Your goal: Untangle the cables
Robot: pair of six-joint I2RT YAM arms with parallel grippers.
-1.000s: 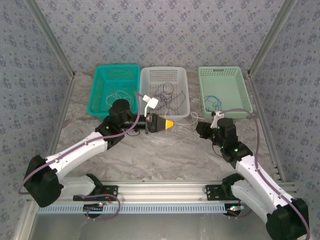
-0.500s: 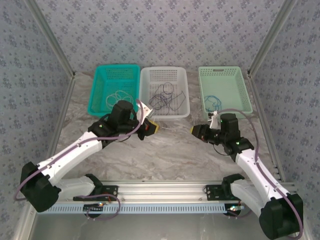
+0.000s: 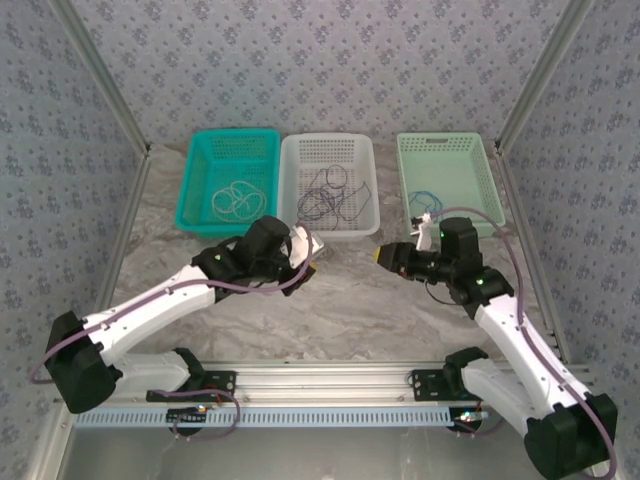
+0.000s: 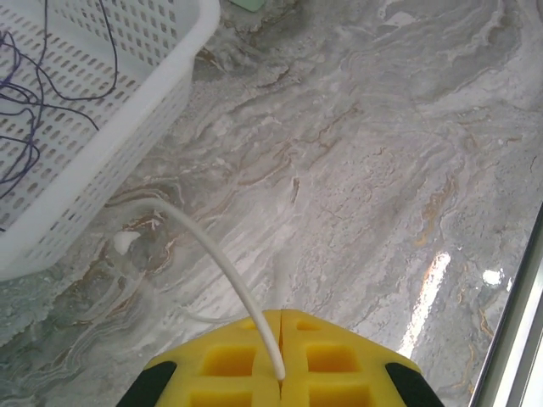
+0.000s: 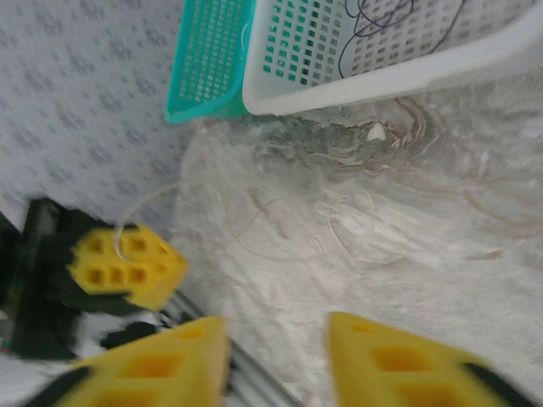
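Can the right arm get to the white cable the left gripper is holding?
Probably yes. The right gripper is open and faces the left gripper across the marble table, nothing between them. The white cable is thin, so pinching it may be fiddly.

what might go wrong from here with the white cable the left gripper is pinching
The left gripper holds the thin white cable only at its fingertips; a tug may slip it free.
The cable runs close beside the white basket, so pulling might snag it there.
The right gripper is open and empty; it may miss so thin a cable.
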